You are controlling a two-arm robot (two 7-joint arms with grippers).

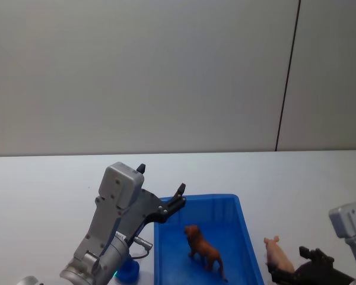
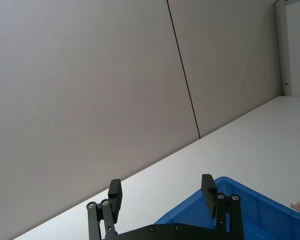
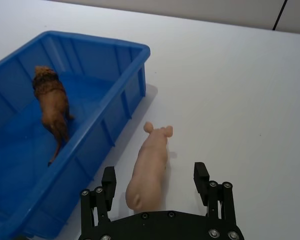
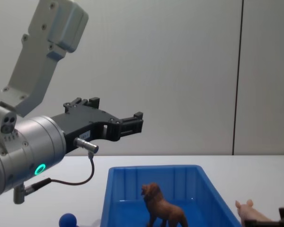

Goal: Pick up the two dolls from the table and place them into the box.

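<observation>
- There are two dolls: one brown lion (image 1: 204, 252) and one pink pig (image 3: 149, 170).
- The lion stands upright on the floor of the one blue box (image 1: 210, 198), near its middle.
- The pig is outside the box. It is on the white table (image 1: 47, 178), just beside the box's right wall.
- The right gripper (image 3: 154, 170) is low at the pig. The right wrist view shows its fingers apart, one on each side of the pig's back end.
- The left gripper (image 1: 161, 179) has its fingers apart and holds nothing. The head view puts it by the box's far left corner. The chest view shows it high above the box.
- One small blue ball (image 4: 67, 220) sits on the table, left of the box.
</observation>
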